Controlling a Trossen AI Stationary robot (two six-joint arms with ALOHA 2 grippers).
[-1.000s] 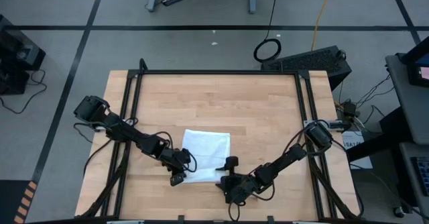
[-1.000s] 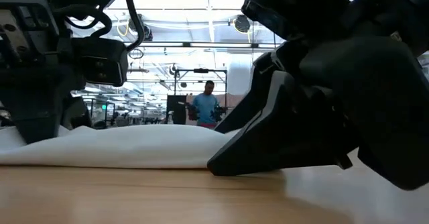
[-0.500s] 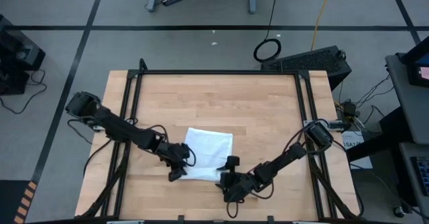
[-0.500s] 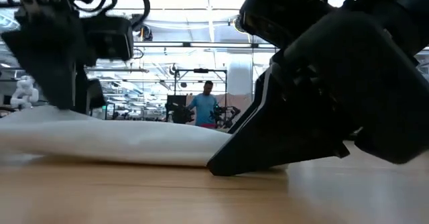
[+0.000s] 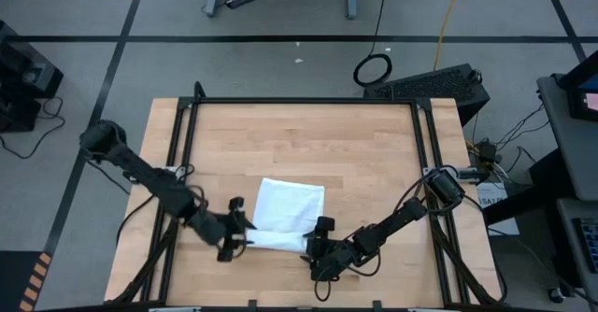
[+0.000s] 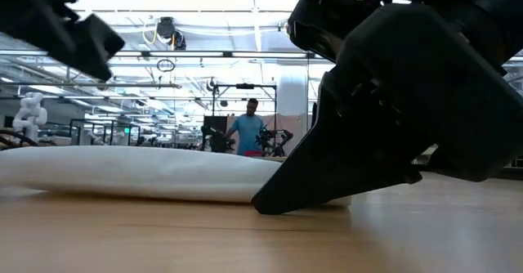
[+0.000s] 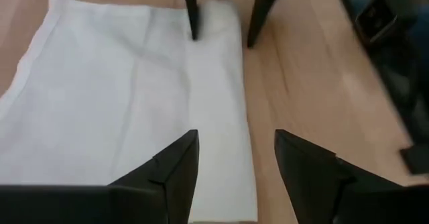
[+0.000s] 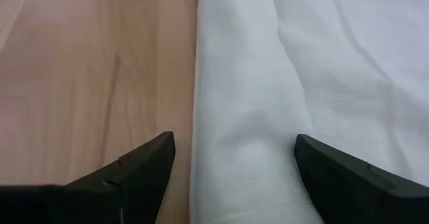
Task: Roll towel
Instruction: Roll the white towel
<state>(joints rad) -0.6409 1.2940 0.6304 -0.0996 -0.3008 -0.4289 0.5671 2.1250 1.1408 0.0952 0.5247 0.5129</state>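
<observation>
White towel [image 5: 290, 214], partly rolled, lower centre of counter [image 5: 299, 134]; left gripper [image 5: 241, 238] and right gripper [image 5: 316, 248] spread, flanking roll ends.

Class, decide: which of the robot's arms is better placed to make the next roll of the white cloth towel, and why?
Probably the right. The right gripper straddles the plain white cloth towel's rolled near edge with open jaws; the left gripper sits off its corner, jaws apart, holding nothing.
</observation>
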